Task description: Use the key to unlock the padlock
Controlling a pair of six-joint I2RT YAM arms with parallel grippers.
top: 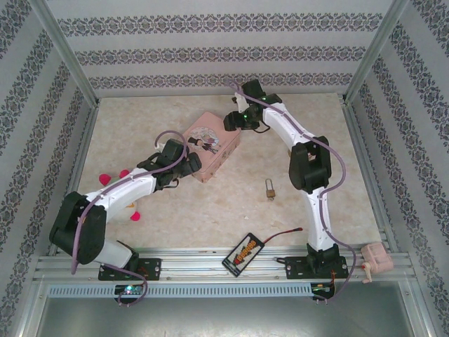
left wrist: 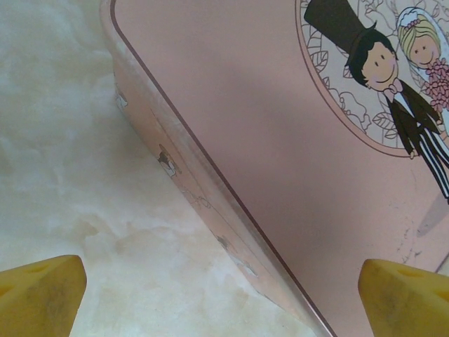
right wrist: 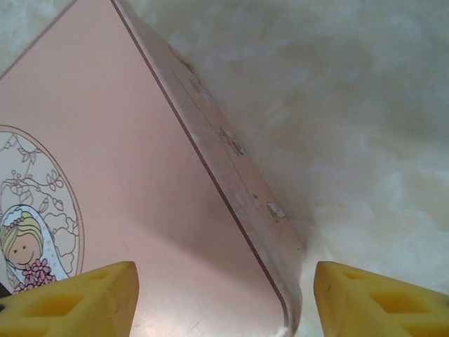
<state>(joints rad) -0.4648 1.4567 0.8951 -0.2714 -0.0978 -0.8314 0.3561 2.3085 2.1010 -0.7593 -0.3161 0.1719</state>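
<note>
Small brass padlock [top: 269, 190] — lying flat

The marbled beige bench [top: 210, 210] carries a pink tin [top: 214, 151] near its middle, a brass padlock [top: 269, 189] well apart to its right, and a pale plush-like thing with pink knobs [top: 105, 179] at left.

On the table, by count
One pink tin [top: 223, 151], one brass padlock [top: 269, 189], one black packet [top: 243, 253], one pale plush-like thing with pink knobs.

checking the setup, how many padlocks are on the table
1. The padlock lies on the table right of the pink tin, beside the right arm; arms could hide more.
</note>
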